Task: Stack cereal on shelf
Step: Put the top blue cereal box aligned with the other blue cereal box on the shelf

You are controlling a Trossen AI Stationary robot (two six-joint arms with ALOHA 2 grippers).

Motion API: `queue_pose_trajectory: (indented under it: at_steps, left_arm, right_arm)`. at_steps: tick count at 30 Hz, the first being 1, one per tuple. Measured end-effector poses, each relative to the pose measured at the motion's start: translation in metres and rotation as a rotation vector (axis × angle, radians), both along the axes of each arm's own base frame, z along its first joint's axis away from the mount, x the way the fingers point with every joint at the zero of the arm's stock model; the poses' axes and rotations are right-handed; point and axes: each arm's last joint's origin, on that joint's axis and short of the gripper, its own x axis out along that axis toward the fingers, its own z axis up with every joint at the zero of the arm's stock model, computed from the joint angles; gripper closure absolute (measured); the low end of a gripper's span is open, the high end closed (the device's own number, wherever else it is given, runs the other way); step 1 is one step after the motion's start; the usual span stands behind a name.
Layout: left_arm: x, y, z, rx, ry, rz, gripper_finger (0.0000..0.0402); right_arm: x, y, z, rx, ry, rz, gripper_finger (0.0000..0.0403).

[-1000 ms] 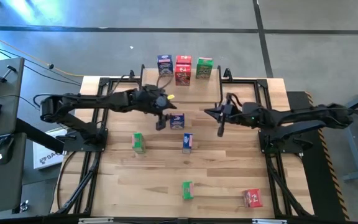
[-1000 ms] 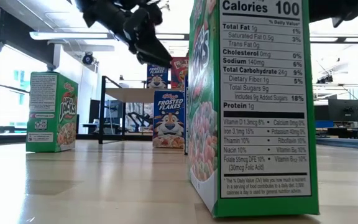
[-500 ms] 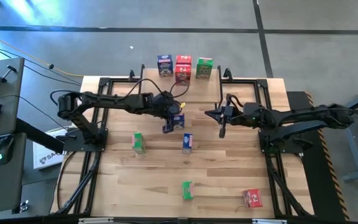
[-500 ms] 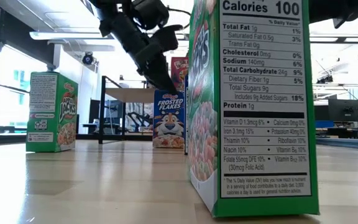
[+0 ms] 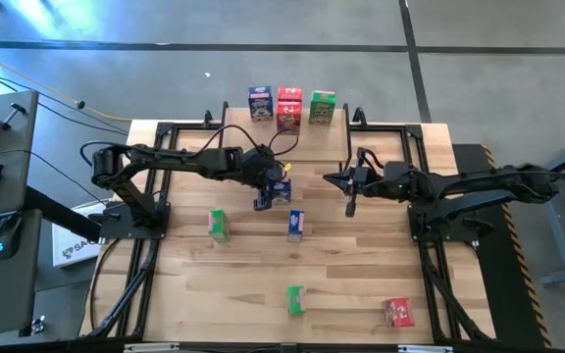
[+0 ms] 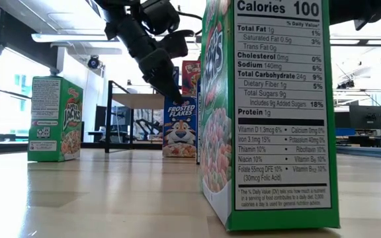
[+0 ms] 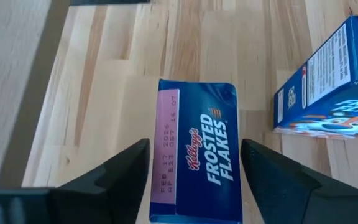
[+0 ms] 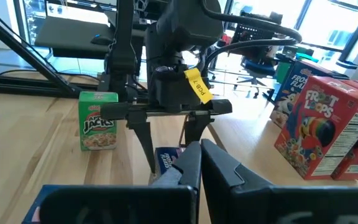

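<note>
Nine small cereal boxes are spread over the scene. The wooden table, pale and planked, fills the lower middle of the high view. The shelf, a light flat top on thin black legs, sits at centre left of the low view, and its boxes show at the top centre of the high view: a blue one, two red, and a green one. They are stood upright side by side, probably to leave room for the rest.

The left gripper hangs over the table's centre. Its dark fingers are spread, one on each side of a blue Frosted Flakes box; a sliver of gap shows, so it appears aligned for a pinch across the broad faces rather than holding yet. The glossy printed cardboard looks light and easily crushed. A second blue box stands just beside it.

The right gripper waits right of centre, fingers pressed together, holding nothing. Two green boxes and a red one stand lower on the table.
</note>
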Motion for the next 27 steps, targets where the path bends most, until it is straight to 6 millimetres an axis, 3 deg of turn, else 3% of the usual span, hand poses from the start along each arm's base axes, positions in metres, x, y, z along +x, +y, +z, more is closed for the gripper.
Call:
queue_pose_trajectory:
  at_steps: [8,12,16,22,27]
  left_arm:
    - [0.000,0.000,0.000,0.009,0.002,-0.012,0.0215]
    - [-0.006,0.000,0.010,0.037,-0.015,-0.042,0.0238]
    - [-0.018,-0.002,0.038,0.069,-0.041,-0.067,0.0250]
    - [-0.044,0.001,0.103,0.106,-0.040,-0.071,0.0254]
    - [-0.061,0.026,0.143,0.174,-0.064,0.017,0.0254]
  right_arm:
    - [0.000,0.000,0.000,0.000,0.004,0.000,0.0402]
    - [0.000,0.000,-0.001,0.000,0.012,0.000,0.0402]
    - [0.000,0.000,-0.002,0.001,0.017,0.000,0.0402]
    - [0.000,0.000,-0.002,0.002,0.018,0.009,0.0402]
    - [0.000,0.000,-0.002,0.006,0.017,0.019,0.0402]
